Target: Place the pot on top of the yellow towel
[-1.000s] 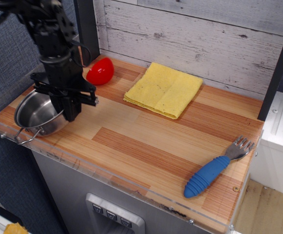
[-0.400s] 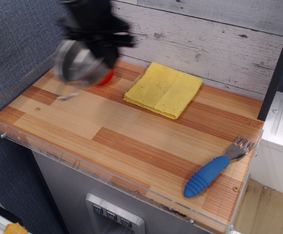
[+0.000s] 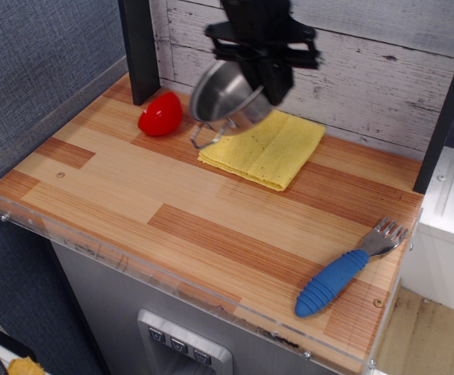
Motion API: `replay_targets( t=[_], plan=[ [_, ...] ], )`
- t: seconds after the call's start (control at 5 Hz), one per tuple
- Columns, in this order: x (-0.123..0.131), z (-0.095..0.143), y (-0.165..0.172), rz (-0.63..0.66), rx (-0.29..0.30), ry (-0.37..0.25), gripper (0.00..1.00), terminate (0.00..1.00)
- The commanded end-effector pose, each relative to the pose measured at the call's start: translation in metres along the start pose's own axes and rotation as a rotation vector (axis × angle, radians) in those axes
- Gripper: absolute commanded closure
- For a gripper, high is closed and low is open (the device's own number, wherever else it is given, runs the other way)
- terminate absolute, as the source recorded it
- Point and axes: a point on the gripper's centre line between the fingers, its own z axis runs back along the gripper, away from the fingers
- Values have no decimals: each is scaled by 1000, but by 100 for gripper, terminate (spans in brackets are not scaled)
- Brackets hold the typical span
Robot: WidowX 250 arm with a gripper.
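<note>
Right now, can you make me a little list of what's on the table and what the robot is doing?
pot: shiny metal, tilted, held up in the air over the towel's back-left edge
fingers: closed on the pot's rim
yellow towel: folded, flat, near the back wall
red rounded object: left of the towel
fork: blue handle, front right corner
table: striped wood

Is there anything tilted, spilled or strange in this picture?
Only the pot: it hangs tilted in the gripper over the yellow towel's left edge, its open side facing left, one wire handle dangling. Nothing has spilled, and the towel lies flat.
</note>
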Motion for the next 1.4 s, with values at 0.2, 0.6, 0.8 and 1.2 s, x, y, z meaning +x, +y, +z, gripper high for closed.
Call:
replay_targets(
  t=[0.2,0.6,0.8,1.2],
  plan=[
    [-6,-40,2,-25,35,110,100,0],
    [-9,-50,7,-31,32,133,100,0],
    [-6,-34,1,-32,14,83,0,0],
    [-5,35,5,104,-78,-124,0,0]
  ],
)
